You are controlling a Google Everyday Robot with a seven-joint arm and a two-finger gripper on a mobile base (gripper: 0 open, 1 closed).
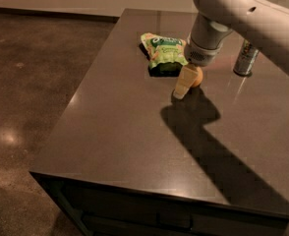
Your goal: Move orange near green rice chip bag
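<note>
Table (110,132), dark top. Orange (197,76): just beside the green rice chip bag (163,50), on its right, pressed against the gripper (184,86). Gripper: low over the table; whether its jaws clamp the orange, cannot tell. Can (245,58): upright, further right.

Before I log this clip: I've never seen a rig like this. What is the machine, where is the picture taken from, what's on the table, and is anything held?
The white shape is the right arm of a robot, reaching in from the upper right of the picture. At its end is a two-finger hand, pointing down at the dark table. There is only one camera. It looks down on the table from its near side, and where it is mounted is not on record. On the table lie a green snack bag, an orange close beside it, and a silver can standing farther off. The hand is right at the orange, but whether it grips it cannot be seen.
</note>
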